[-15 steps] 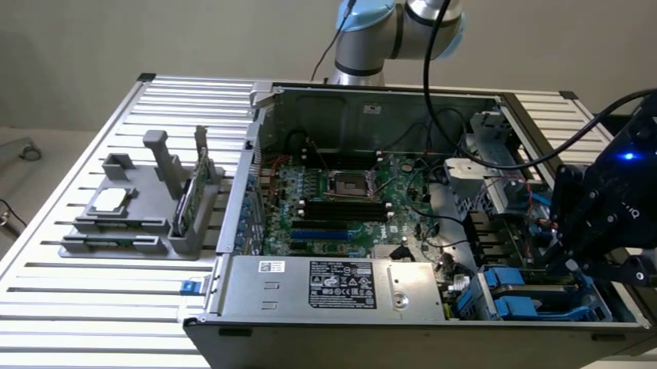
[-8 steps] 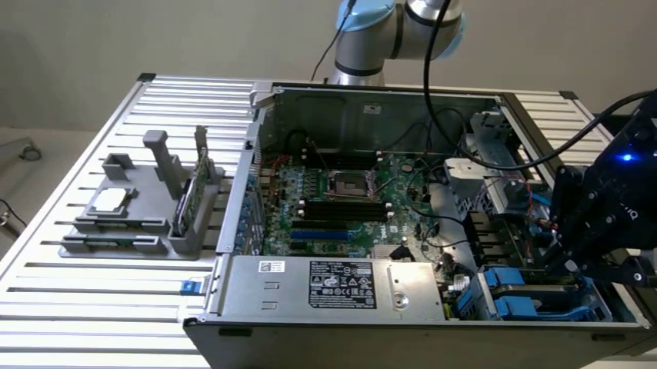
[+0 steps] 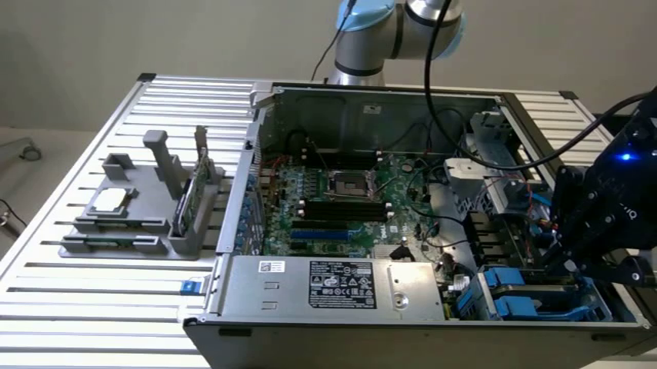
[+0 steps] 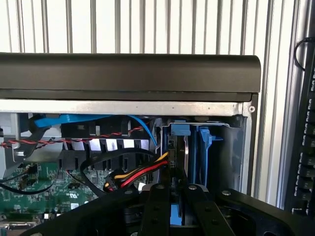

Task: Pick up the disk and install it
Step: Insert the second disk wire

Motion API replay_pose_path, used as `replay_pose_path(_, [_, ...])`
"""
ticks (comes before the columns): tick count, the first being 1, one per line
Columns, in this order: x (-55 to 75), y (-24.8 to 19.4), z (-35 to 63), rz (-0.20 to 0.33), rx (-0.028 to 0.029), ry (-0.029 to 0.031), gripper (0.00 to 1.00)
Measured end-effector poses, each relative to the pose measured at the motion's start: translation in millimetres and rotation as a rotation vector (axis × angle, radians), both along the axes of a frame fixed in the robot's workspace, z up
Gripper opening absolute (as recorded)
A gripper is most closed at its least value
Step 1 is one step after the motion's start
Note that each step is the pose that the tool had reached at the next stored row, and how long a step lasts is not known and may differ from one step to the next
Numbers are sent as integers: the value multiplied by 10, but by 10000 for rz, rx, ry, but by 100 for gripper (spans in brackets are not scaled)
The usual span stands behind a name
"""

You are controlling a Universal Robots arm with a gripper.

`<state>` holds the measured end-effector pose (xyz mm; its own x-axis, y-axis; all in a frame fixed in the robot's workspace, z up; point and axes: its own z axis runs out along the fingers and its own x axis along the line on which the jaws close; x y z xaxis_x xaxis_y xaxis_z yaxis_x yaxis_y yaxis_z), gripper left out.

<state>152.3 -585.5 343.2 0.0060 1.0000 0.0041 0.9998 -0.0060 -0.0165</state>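
Pincer (image 4: 176,189) gripping disk (image 4: 191,153), blue-framed, silver, edge-on

Blue-framed silver disk (image 4: 202,157), upright on edge, in corner drive bay (image 4: 235,152)

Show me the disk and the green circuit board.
disk (image 4: 180,130), wrist view, far end of its blue frame.
green circuit board (image 3: 395,192), exterior view, a bare green patch.
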Motion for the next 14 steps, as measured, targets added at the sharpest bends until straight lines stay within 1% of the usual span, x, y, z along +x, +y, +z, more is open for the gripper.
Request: replay_pose_path(14, [5,0,-6,-626,-2,0,16])
